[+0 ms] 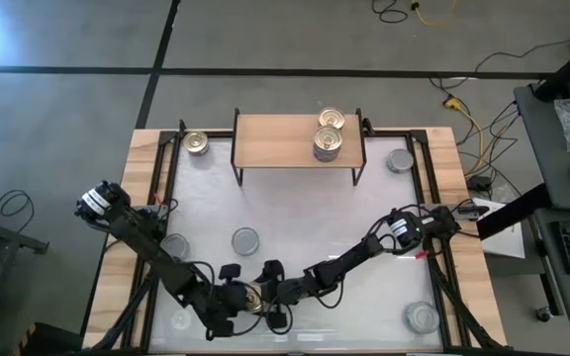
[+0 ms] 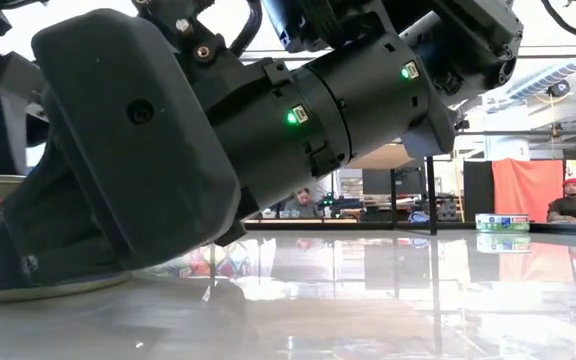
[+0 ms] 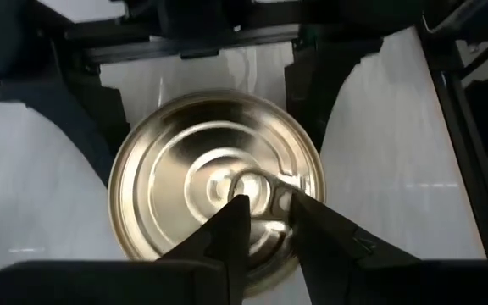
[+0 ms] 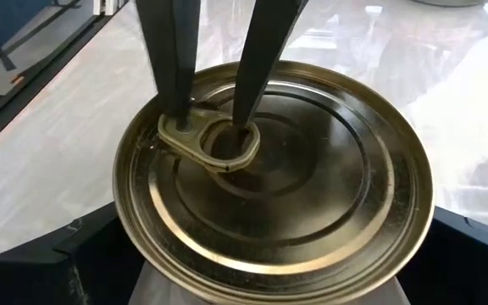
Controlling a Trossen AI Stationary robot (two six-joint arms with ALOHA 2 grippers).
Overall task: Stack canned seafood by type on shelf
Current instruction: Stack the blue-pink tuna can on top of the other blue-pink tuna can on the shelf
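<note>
Gold-topped and filling both wrist views, a pull-ring tin (image 4: 274, 174) sits at the near middle of the white table (image 1: 295, 213), between the two grippers. The left gripper (image 3: 265, 216) has its two dark fingers (image 3: 227, 229) drawn almost together on the tin's pull ring (image 4: 210, 140), one tip inside the loop and one just outside it. The right gripper (image 1: 273, 294) stands with its fingers spread wide on either side of the tin's rim, closed on nothing.

At the far edge stands the light-wood shelf (image 1: 275, 138), carrying two gold tins (image 1: 329, 133) towards its right end. Another gold tin (image 1: 197, 142) lies on the table just left of the shelf. Silver-grey tins lie scattered: one right of the shelf (image 1: 400, 159), one mid-table (image 1: 245, 239), one at the left (image 1: 175, 245), one near right (image 1: 422, 317).
</note>
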